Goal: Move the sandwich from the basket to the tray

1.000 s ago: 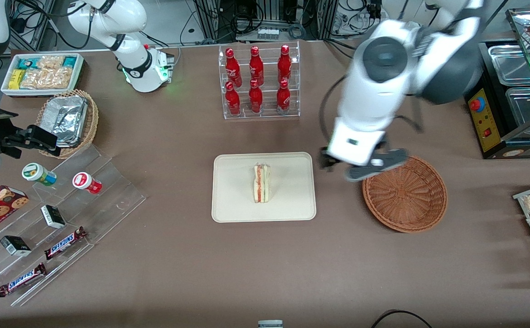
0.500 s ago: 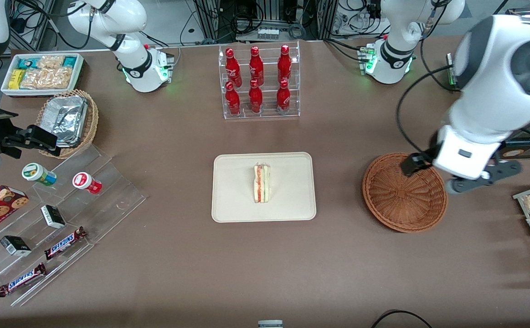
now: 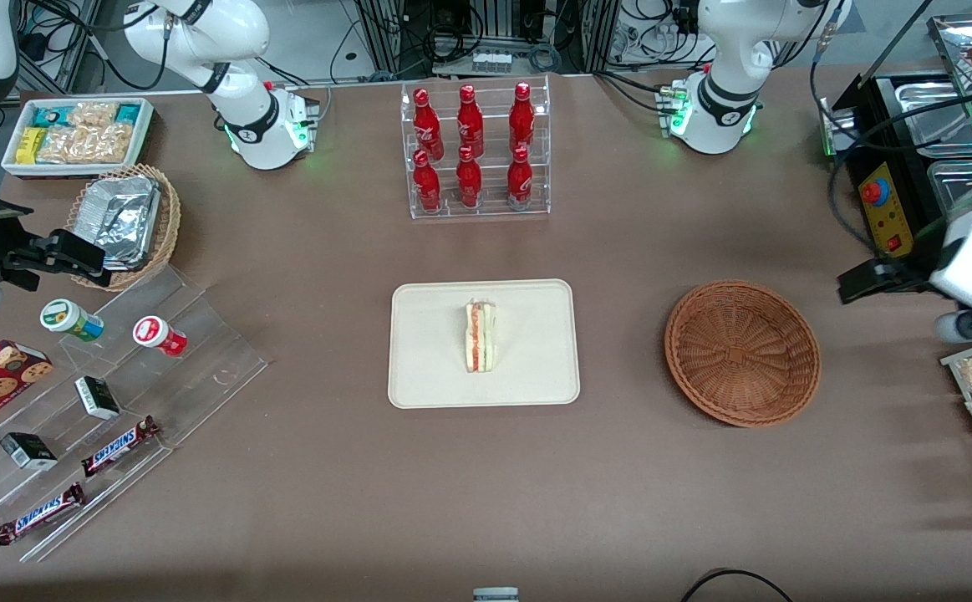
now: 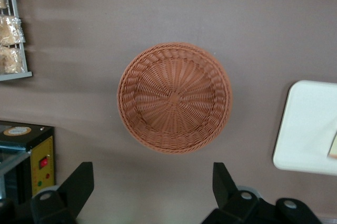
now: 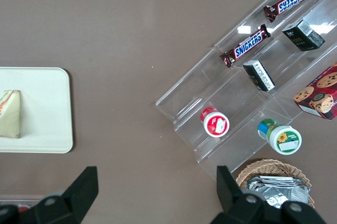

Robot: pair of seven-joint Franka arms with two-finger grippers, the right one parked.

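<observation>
1. Front view: the sandwich [image 3: 480, 337] lies on the tray [image 3: 427, 368], near its middle, with the striped cut edge facing up. The basket [image 3: 742, 353] sits beside the tray, toward the working arm's end, apart from it, and holds nothing. The gripper [image 3: 874, 280] hangs raised, farther toward the working arm's end than the basket, next to the black box [image 3: 887, 209] with a red button.
2. Left wrist view: the gripper [image 4: 150, 184] has its two dark fingers [image 4: 79, 182] spread wide with nothing between them. Below lie the basket [image 4: 175, 97] and a corner of the tray [image 4: 308, 129], with a sliver of the sandwich [image 4: 333, 147] on it.
3. Right wrist view: the sandwich [image 5: 10, 113] rests on the tray [image 5: 47, 113]; well apart from the tray stands a clear rack [image 5: 247, 87] of snacks.
</observation>
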